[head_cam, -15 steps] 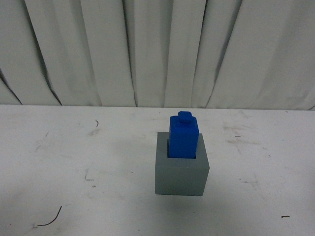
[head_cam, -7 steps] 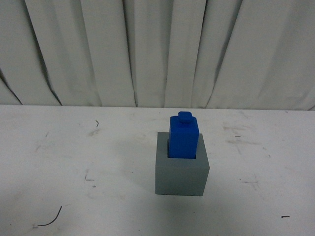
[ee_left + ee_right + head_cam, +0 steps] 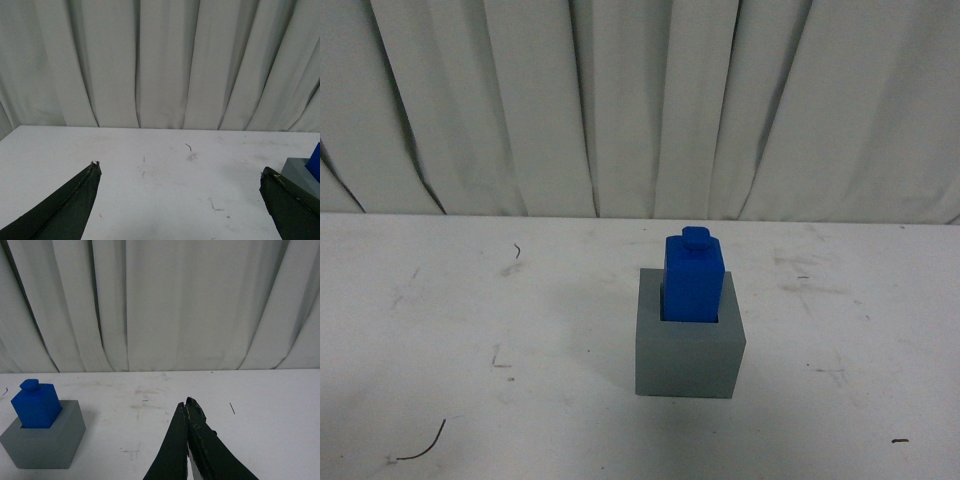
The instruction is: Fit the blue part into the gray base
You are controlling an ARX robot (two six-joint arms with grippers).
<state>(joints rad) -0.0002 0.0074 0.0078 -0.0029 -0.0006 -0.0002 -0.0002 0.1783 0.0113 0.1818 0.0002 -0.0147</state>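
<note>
The blue part (image 3: 693, 277) stands upright in the square recess of the gray base (image 3: 688, 350) on the white table, its knob on top. Neither gripper shows in the front view. In the left wrist view my left gripper (image 3: 180, 170) is open and empty, with the gray base (image 3: 301, 172) and a sliver of the blue part (image 3: 315, 161) beside one finger. In the right wrist view my right gripper (image 3: 186, 402) is shut and empty, apart from the blue part (image 3: 36, 405) seated in the gray base (image 3: 45, 442).
The white table (image 3: 470, 330) carries scuff marks and a small dark wire scrap (image 3: 420, 446) near the front left. A white pleated curtain (image 3: 640, 100) hangs behind the table's far edge.
</note>
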